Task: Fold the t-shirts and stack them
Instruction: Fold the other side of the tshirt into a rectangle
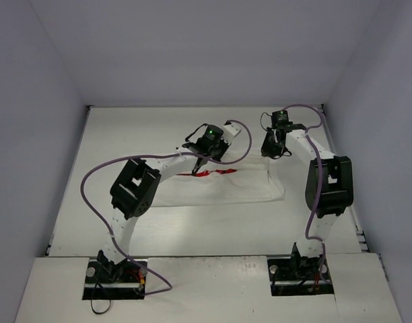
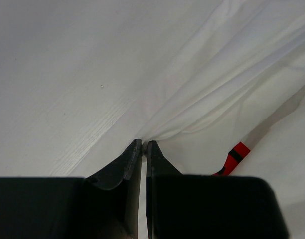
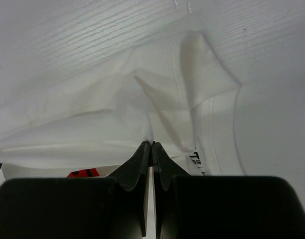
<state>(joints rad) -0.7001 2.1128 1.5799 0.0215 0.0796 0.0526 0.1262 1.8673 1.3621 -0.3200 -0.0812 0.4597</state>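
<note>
A white t-shirt (image 1: 226, 190) lies partly folded across the middle of the table, with its red graphic (image 1: 209, 173) showing near the fold. My left gripper (image 1: 204, 159) is at the shirt's far edge, near the middle. In the left wrist view that gripper (image 2: 143, 144) is shut on a pinch of the white fabric (image 2: 217, 89), and creases fan out from its tips. My right gripper (image 1: 273, 151) is at the shirt's far right corner. Seen from the right wrist, the gripper (image 3: 151, 145) is shut on the cloth (image 3: 92, 124) beside the neck label (image 3: 195, 159).
The white wood-grain table (image 1: 125, 134) is boxed in by pale walls on the left, back and right. Purple cables (image 1: 91, 178) loop from both arms. Both arm bases (image 1: 115, 272) sit at the near edge.
</note>
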